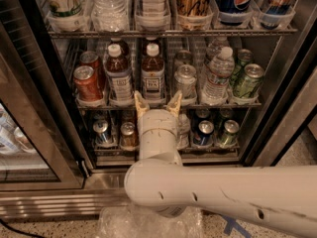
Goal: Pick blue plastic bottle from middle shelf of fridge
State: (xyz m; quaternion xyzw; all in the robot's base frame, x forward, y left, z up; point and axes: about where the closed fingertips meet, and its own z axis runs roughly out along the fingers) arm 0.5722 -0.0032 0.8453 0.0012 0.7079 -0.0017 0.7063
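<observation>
The blue plastic bottle point(152, 77), brown drink with a white cap and a white label in black print, stands upright on the middle shelf point(218, 104) of the open fridge point(280, 103). Its twin with a paler bluish label point(119, 76) stands just left of it. My gripper point(157, 102) is open at the shelf's front edge, directly below and in front of the blue plastic bottle. Its tan fingertips point(141, 102) straddle the bottle's base without touching it. My white arm point(208, 192) crosses the bottom of the view.
Red cans point(88, 82) stand at the shelf's left. A silver can point(185, 81), a clear water bottle point(218, 73) and green cans point(247, 81) stand to the right. Big cups and bottles fill the rack above point(153, 4), small cans the rack below point(204, 130). The glass door point(29, 133) hangs open at left.
</observation>
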